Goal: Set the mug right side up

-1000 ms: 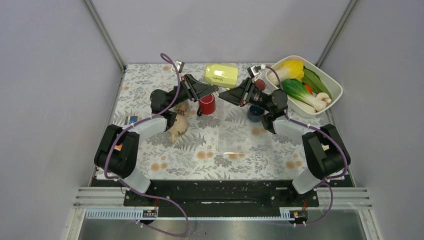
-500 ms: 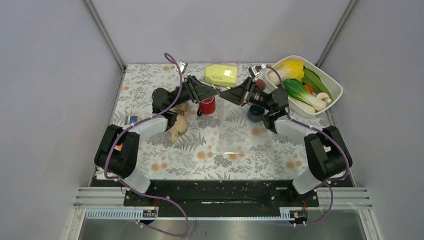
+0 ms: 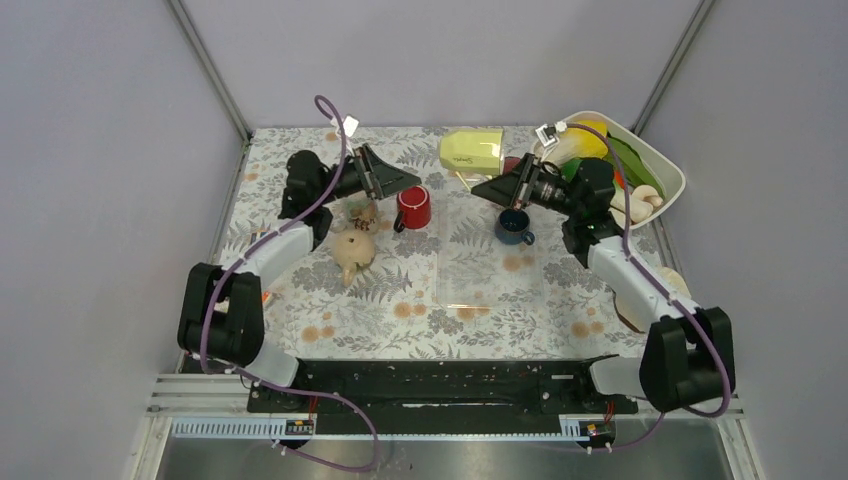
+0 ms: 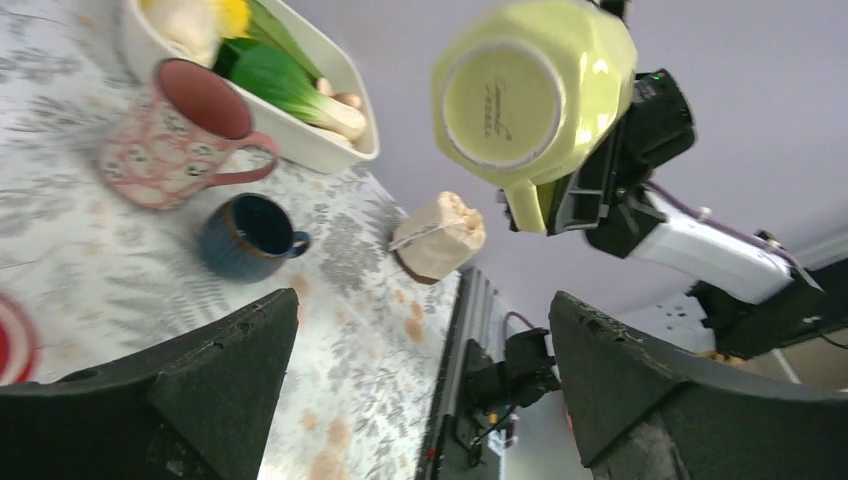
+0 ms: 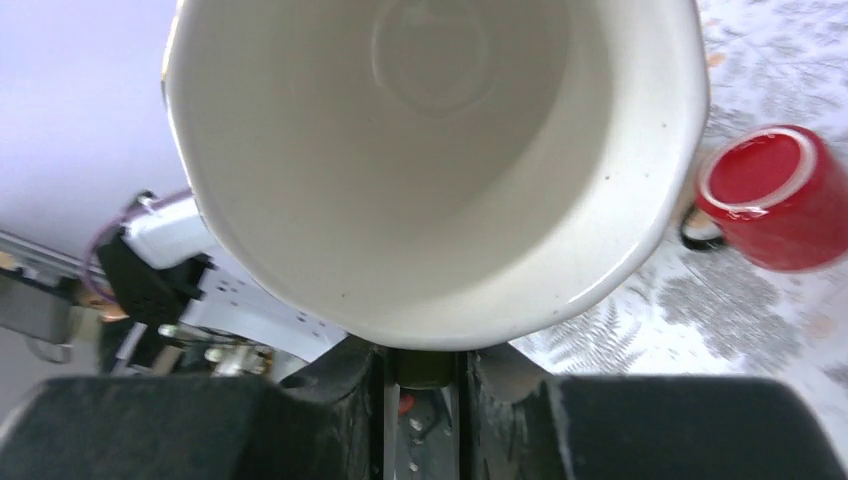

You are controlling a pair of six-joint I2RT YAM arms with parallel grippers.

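A wide ceramic mug [image 5: 430, 150], glossy white inside, faces the camera, its handle pinched in the right gripper [image 5: 420, 368] below. Right of it stands a glossy red cup [image 5: 770, 200].

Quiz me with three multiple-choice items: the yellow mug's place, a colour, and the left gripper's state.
1. Where is the yellow mug? A on the table; B held aloft by the right gripper; C on the floor.
2. The mug nearest the left gripper is: A red; B black; C white.
3. The left gripper is: A open, empty; B shut on the mug; C shut on a spoon.
Key: B, its handle sits clamped in that gripper; A, the red mug stands beside it; A, its fingers stand wide apart.
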